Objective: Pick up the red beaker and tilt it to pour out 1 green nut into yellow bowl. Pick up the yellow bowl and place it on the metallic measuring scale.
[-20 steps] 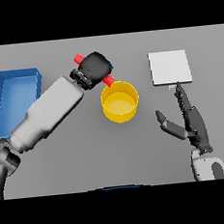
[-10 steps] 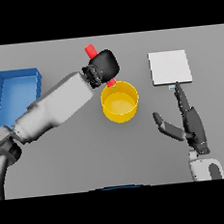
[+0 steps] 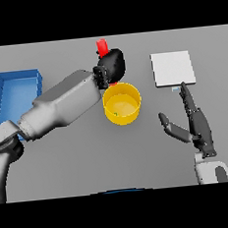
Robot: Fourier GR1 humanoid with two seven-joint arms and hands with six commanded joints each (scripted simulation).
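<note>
My left hand is shut on the red beaker, holding it just behind the far rim of the yellow bowl. One end of the beaker shows beyond the hand and a sliver of the other at the bowl's far rim; the middle is hidden by the fingers. A small green nut lies inside the bowl near its front left wall. The metallic measuring scale, a pale square plate, lies flat at the right rear. My right hand is open, fingers straight, hovering to the right of the bowl and in front of the scale.
A blue tray stands at the left edge of the grey table, partly covered by my left forearm.
My left hand has moved right with the red beaker, from left of the bowl to behind its far rim, and tipped its mouth down toward the bowl. A green nut now lies in the bowl. The right hand hardly moved.
</note>
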